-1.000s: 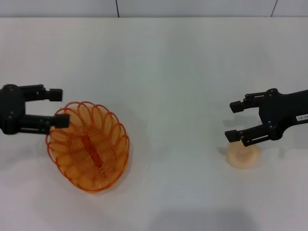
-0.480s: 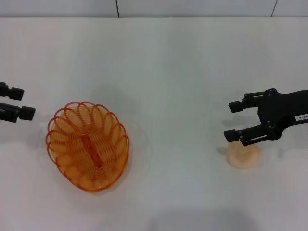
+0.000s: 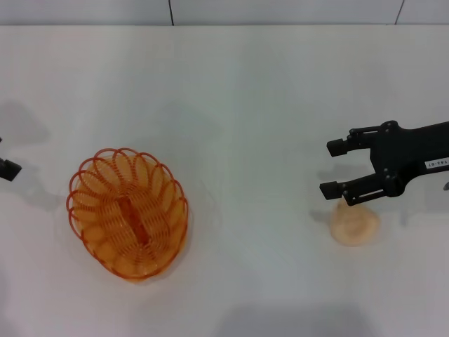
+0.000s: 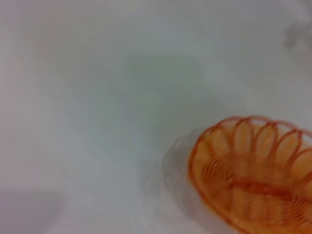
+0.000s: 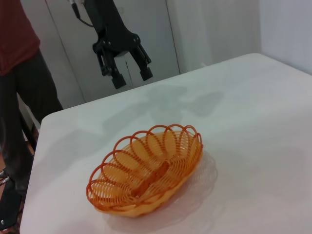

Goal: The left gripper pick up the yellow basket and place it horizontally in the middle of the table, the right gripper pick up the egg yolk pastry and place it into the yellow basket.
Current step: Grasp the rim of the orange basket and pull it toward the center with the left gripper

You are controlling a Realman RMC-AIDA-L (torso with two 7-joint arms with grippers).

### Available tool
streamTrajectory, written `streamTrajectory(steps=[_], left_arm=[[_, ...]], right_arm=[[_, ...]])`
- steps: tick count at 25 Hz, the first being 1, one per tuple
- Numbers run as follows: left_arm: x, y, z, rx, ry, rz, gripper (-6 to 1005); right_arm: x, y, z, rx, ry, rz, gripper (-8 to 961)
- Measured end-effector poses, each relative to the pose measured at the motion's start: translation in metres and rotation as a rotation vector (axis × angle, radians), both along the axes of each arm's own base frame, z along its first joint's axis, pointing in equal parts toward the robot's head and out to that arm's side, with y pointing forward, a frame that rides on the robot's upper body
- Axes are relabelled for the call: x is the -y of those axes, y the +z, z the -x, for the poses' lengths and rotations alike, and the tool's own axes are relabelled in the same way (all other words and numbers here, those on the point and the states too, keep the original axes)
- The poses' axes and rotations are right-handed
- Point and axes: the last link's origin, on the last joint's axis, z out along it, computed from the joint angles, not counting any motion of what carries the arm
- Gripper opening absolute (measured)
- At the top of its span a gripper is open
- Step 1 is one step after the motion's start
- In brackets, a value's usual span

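The basket [image 3: 128, 213] sits upright on the table [image 3: 245, 105], rim up, its long axis slanted rather than level across the head view. It is on the table's left part, well apart from both grippers. The right wrist view [image 5: 146, 170] shows it free of any grip, nothing inside it.

The left gripper [image 5: 123, 61] hangs in the air beyond the basket's far end, clear of it, fingers spread and holding nothing. In the head view only a black tip of it shows at the left edge [image 3: 8, 169].

The pastry [image 3: 354, 225] lies on the table at the right, far from the basket. The right gripper [image 3: 338, 168] hovers just beyond it, jaws parted and empty, the nearer finger [image 3: 344, 189] just over the pastry's far edge; it does not touch the pastry.

Behind the table's end stands a person [image 5: 17, 92] in a dark red top and dark trousers.
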Motion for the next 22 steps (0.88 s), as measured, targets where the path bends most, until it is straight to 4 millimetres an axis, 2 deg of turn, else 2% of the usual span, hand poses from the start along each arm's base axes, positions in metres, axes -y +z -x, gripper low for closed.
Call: streamTrajectory(steps=[7, 15, 22], left_arm=[[-0.016, -0.006, -0.003, -0.068, -0.034, -0.039, 891], [-0.025, -0.047, -0.004, -0.099, -0.078, -0.016, 890], [-0.034, -0.065, -0.014, -0.057, -0.124, -0.034, 891]], right_arm=[[-0.002, 0.000, 0.005, -0.011, 0.011, -0.002, 816], [-0.002, -0.001, 0.006, -0.008, 0.012, 0.006, 814], [-0.002, -0.002, 0.006, -0.003, 0.010, 0.011, 811]])
